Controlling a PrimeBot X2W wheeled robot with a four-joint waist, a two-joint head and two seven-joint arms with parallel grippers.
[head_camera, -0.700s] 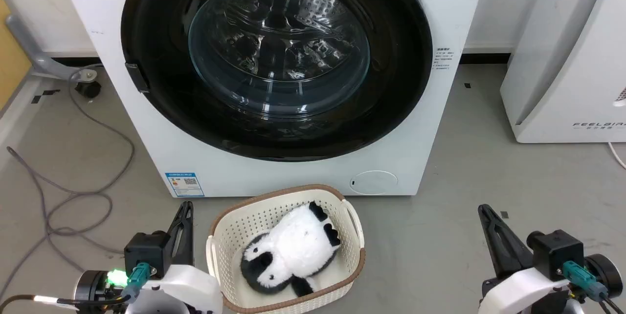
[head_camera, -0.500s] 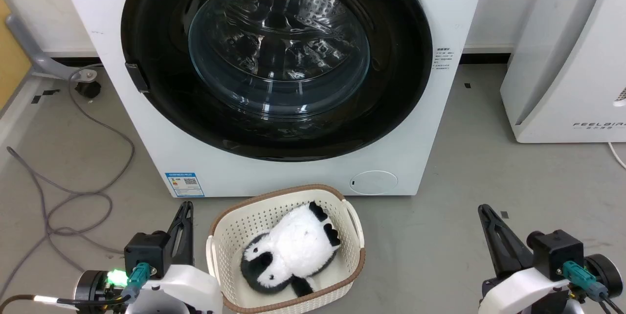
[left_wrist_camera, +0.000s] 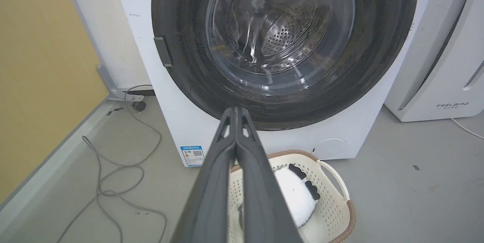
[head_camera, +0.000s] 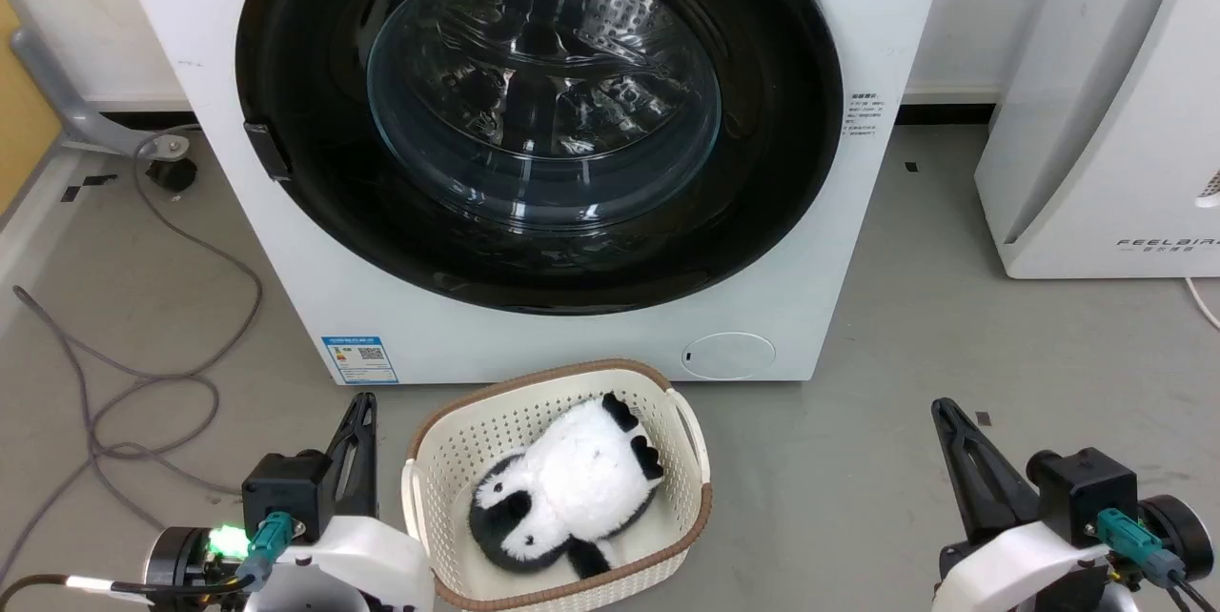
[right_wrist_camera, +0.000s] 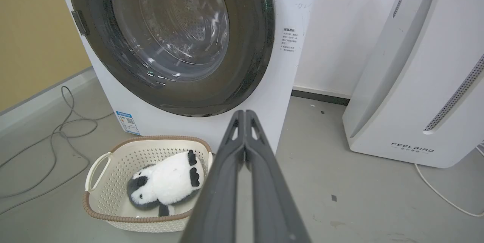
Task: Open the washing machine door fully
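Both fingertip pairs meet in your wrist views: left gripper (left_wrist_camera: 236,109) and right gripper (right_wrist_camera: 245,112) empty, away from the shut door (head_camera: 538,116).

Head looks down; wrists look forward, low; all share the washing machine (head_camera: 457,345).
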